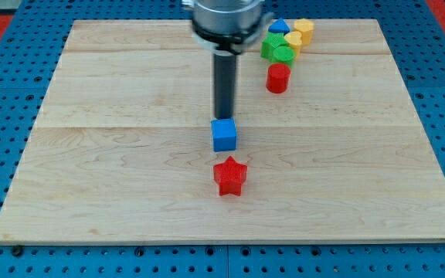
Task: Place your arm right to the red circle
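Note:
The red circle (277, 78) is a short red cylinder standing at the upper middle-right of the wooden board (91, 154). My rod comes down from the view's top centre, and my tip (223, 118) rests just above the blue cube (224, 135), touching or nearly touching its far edge. The tip is to the left of and below the red circle, about a block's width or two away. A red star (229, 176) lies below the blue cube.
A cluster sits at the view's top right of the board: two green blocks (276, 49), a blue block (279, 27) and two yellow blocks (299, 32), just above the red circle. Blue pegboard surrounds the board.

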Available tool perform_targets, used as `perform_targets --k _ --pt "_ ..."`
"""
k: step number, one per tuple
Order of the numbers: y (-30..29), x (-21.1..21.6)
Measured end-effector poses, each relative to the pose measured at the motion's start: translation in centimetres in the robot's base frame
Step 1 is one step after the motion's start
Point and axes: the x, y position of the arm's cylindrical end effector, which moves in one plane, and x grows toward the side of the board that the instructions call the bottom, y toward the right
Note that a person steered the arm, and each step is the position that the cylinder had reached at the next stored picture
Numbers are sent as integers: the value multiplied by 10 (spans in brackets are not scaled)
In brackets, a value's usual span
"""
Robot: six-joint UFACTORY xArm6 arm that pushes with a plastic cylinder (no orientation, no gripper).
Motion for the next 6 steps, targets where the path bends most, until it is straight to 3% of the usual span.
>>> perform_targets --k 1,2,4,5,6 --pt "-48 -35" --pt "7 -47" --pt "214 -21" --pt "233 -71" --pt "209 -73"
